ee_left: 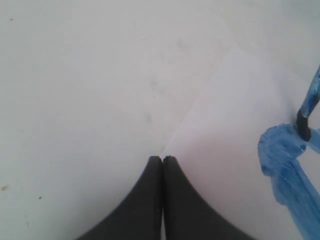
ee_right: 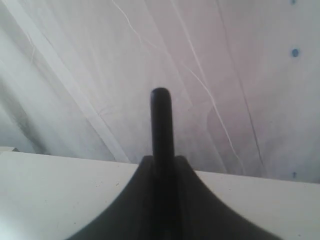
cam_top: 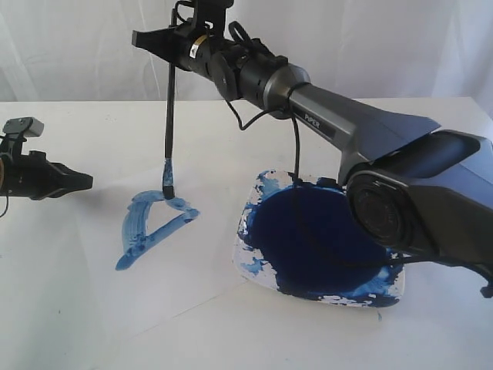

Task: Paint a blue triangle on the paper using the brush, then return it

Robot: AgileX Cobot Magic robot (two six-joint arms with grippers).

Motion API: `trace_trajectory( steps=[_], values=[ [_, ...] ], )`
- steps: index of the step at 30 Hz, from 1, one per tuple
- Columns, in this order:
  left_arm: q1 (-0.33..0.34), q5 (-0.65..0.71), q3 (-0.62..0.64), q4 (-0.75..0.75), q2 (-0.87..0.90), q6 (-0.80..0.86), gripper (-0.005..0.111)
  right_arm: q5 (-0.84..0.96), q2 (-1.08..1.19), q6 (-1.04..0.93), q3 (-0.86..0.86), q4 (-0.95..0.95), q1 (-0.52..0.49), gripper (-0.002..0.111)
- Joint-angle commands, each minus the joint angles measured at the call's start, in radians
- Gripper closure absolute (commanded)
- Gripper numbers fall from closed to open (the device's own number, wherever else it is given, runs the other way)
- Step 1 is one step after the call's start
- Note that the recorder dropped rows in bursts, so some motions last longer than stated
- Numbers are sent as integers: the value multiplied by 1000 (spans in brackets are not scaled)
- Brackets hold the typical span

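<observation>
The brush [cam_top: 169,116] is held upright by the right gripper [cam_top: 158,42], whose jaws are closed on the upper part of the handle. In the right wrist view the handle's blunt end is seen standing up out of the closed jaws. The bristle tip is set on the paper [cam_top: 185,258], at the top corner of the triangle [cam_top: 137,223], left of the paint dish [cam_top: 250,266]. The left gripper [ee_left: 162,159] is shut and empty at the paper's edge, well apart from the brush.

The brush may be judged light and stiff along its slim handle, with only the bristles yielding. Little force should be needed to carry it, but a smooth round handle can be expected to slip or swivel in the jaws if pressed sideways. By a hold high on the handle the jaws are kept clear of wet paint, though the tip is less finely controlled. The ferrule and bristles are best left untouched. The paper is thin and loose, so it could be dragged or wrinkled by a heavy stroke. Three sides of the triangle appear painted, so the return of the brush is probably what is left
</observation>
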Motion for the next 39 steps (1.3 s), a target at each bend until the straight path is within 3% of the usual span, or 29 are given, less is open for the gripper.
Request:
trace_trajectory(
  steps=[1, 15, 21, 28, 39],
  values=[
    [4, 3, 6, -7, -2, 2, 107, -53, 14, 11, 3, 3, 11, 108],
    [4, 3, 6, -7, -2, 2, 107, -98, 22, 48, 3, 16, 11, 108],
    [4, 3, 6, -7, -2, 2, 107, 44, -22, 48, 3, 28, 11, 108],
    [4, 3, 6, -7, -2, 2, 107, 64, -87, 48, 3, 28, 9, 108],
    [4, 3, 6, -7, -2, 2, 107, 240, -200, 41, 3, 39, 9, 108]
  ],
)
